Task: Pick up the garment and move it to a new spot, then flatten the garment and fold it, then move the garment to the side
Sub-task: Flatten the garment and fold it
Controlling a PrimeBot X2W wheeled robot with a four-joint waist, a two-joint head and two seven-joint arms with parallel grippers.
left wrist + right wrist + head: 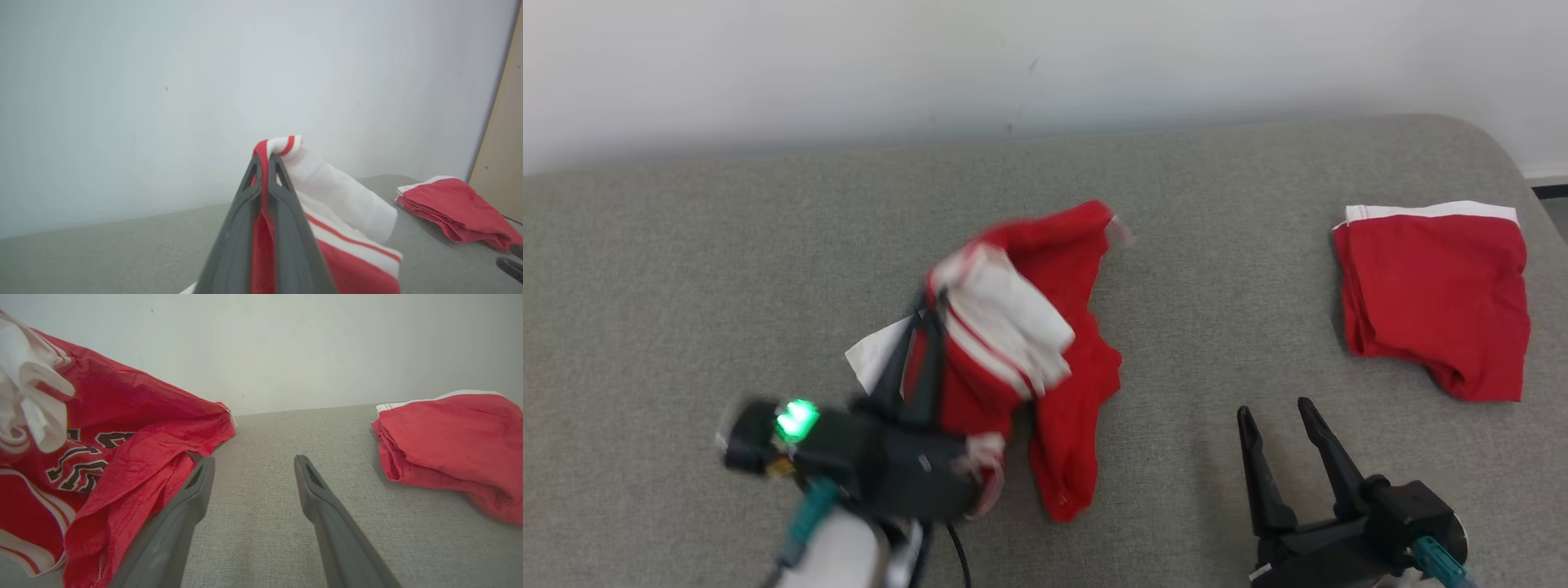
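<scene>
A crumpled red garment (1054, 367) with white sleeves and striped trim lies at the middle of the grey table (686, 269). My left gripper (923, 318) is shut on its left edge, and the cloth hangs blurred around the fingers. From the left wrist the two dark fingers press together on red-and-white fabric (327, 228), the left gripper (266, 159) pinching a striped hem. My right gripper (1278, 412) stands open to the right of the garment (122, 449), nothing between its fingers (196, 486). Black lettering shows on the red cloth.
A second red garment (1437, 298) with a white edge lies folded at the table's far right (449, 445) (453, 208). A pale wall runs behind the table. Bare grey cloth stretches between the two garments and at the left.
</scene>
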